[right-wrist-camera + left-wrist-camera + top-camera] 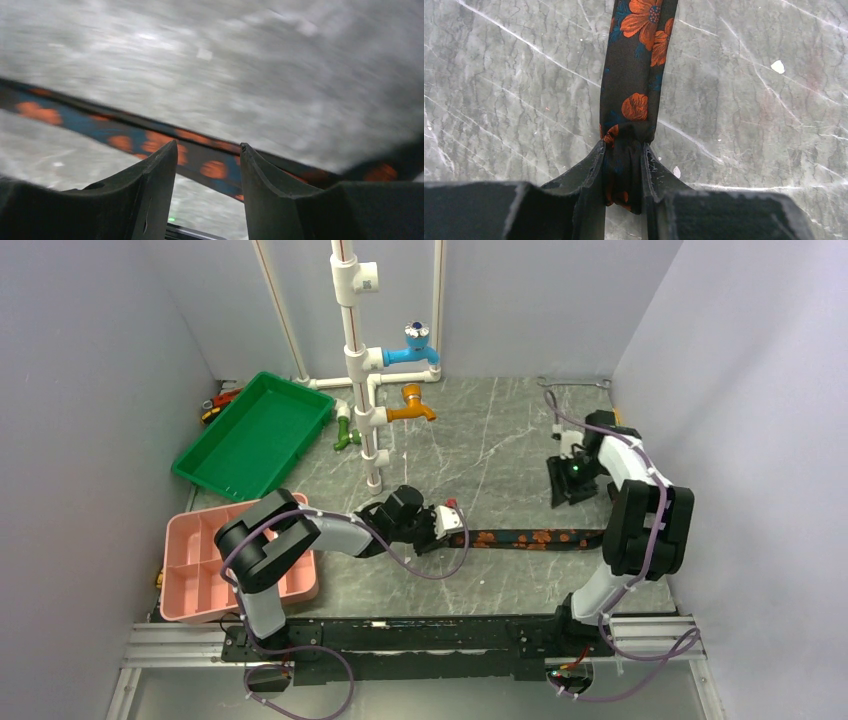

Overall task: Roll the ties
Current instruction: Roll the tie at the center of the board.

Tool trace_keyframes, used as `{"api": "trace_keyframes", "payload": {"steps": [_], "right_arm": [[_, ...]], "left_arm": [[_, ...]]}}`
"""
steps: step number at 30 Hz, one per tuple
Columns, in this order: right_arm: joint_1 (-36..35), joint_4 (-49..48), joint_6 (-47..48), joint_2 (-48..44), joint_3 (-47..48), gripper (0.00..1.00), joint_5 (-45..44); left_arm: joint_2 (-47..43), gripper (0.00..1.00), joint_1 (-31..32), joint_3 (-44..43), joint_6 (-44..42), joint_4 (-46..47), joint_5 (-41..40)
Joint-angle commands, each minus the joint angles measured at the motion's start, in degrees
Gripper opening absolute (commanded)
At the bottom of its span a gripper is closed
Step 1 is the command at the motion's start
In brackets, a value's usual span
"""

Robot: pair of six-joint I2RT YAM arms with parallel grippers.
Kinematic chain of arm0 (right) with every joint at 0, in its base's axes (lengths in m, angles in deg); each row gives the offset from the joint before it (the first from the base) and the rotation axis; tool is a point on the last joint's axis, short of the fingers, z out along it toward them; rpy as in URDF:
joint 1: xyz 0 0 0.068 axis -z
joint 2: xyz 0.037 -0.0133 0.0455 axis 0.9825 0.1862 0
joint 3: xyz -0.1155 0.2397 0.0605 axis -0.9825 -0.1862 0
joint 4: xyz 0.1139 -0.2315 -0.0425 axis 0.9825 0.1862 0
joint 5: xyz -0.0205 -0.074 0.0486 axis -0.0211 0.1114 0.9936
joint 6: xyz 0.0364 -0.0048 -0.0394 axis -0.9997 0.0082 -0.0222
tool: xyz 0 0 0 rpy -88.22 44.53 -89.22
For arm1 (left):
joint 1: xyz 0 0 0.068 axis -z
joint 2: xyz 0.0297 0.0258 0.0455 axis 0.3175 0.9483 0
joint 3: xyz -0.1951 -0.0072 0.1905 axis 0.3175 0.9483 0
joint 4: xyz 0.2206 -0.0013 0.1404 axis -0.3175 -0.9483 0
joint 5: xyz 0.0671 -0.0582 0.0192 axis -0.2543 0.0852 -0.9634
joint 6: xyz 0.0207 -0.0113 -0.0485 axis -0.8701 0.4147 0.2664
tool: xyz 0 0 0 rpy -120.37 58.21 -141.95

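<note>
Tie [535,538] lay straight, unrolled, on worktop [480,440]. Left tool [623,150] clamped its bunched end; right tool [207,147] stood part-open, empty. Rolling judged not yet begun.

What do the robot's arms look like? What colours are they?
The left arm and right arm are chunky black joints and white tubes, with thin purple cables looping along them. The left tool and right tool are black, each with two wedge-shaped fingers. A tiny green light glows by the right tool.
</note>
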Motion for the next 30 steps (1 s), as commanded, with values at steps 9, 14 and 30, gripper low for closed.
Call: {"api": "trace_keyframes", "payload": {"steps": [9,14,30], "right_arm": [[23.6,-1.1,19.0,6.0,3.1,0.5,-24.9],[27.6,1.4,23.2,0.2,3.2,0.5,-23.1],[27.6,5.5,26.1,-7.1,-11.1,0.42,-17.6]], "left_arm": [[5.0,0.03,-0.9,-0.1,1.1,-14.3,-6.6],[4.7,0.03,-0.9,1.0,1.5,-14.0,-6.6],[4.2,0.03,-1.6,1.3,1.8,-15.7,-5.7]]}}
